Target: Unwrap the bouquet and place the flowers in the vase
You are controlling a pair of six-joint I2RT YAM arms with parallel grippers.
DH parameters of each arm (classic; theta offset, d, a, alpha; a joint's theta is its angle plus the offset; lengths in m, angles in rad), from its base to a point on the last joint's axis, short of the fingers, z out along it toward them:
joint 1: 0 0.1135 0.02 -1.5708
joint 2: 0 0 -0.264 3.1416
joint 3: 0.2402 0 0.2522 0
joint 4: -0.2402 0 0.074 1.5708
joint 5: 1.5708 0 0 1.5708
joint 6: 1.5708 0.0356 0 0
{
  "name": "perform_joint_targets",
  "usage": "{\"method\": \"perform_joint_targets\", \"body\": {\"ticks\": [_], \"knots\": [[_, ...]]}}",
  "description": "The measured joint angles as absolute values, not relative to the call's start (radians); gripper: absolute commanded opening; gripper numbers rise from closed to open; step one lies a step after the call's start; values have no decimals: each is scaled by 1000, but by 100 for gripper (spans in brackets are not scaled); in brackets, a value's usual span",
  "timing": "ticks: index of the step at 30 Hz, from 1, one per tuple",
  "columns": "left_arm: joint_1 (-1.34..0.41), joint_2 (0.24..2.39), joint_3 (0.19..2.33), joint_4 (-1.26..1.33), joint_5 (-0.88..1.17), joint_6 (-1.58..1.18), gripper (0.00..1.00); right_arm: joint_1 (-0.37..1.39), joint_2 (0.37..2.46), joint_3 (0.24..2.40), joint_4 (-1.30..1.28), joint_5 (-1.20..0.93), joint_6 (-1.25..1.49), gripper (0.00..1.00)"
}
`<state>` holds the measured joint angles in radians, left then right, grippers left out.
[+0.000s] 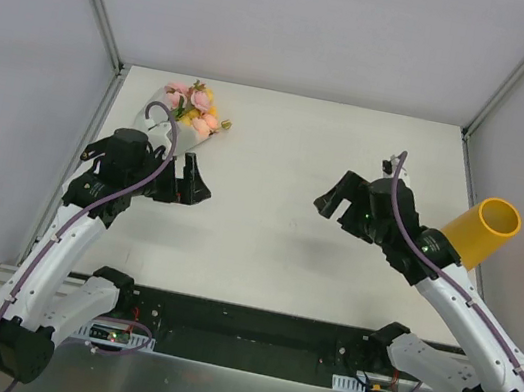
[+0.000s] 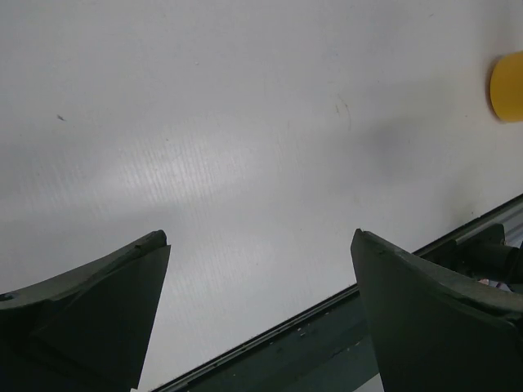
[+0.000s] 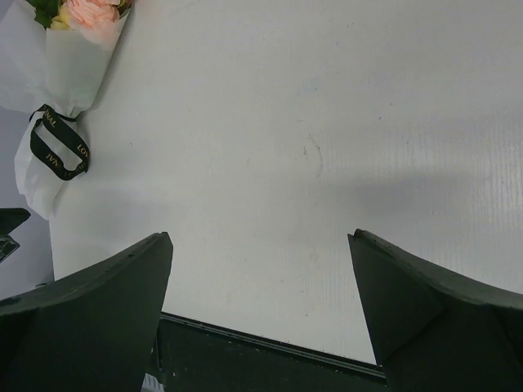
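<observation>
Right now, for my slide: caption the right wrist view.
Open right gripper above white table, ribbon-tied bouquet in the corner.

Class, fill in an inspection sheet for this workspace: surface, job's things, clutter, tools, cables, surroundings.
Surface: white table, faint scuffs.
Job's things: bouquet lying far left, still wrapped, black ribbon tied; vase standing at the right edge, no flowers in it.
Clutter: nothing seen.
Tools: left tool open, empty, near the bouquet; right tool open, empty, left of the vase.
Cables: purple cable along each arm.
Surroundings: grey walls on three sides.
</observation>
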<state>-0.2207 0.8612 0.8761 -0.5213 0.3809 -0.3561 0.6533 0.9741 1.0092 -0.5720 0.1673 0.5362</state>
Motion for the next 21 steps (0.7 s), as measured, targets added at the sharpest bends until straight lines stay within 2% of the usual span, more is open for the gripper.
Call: {"method": "perform_joint_targets", "body": {"ticks": [11,21], "knots": [[-221,864,875,-521,325,-353,98,653,954,1009,-571,170,533,100],[-200,1010,927,-537,-71,-342,91,653,915,1005,-499,165,455,100]]}}
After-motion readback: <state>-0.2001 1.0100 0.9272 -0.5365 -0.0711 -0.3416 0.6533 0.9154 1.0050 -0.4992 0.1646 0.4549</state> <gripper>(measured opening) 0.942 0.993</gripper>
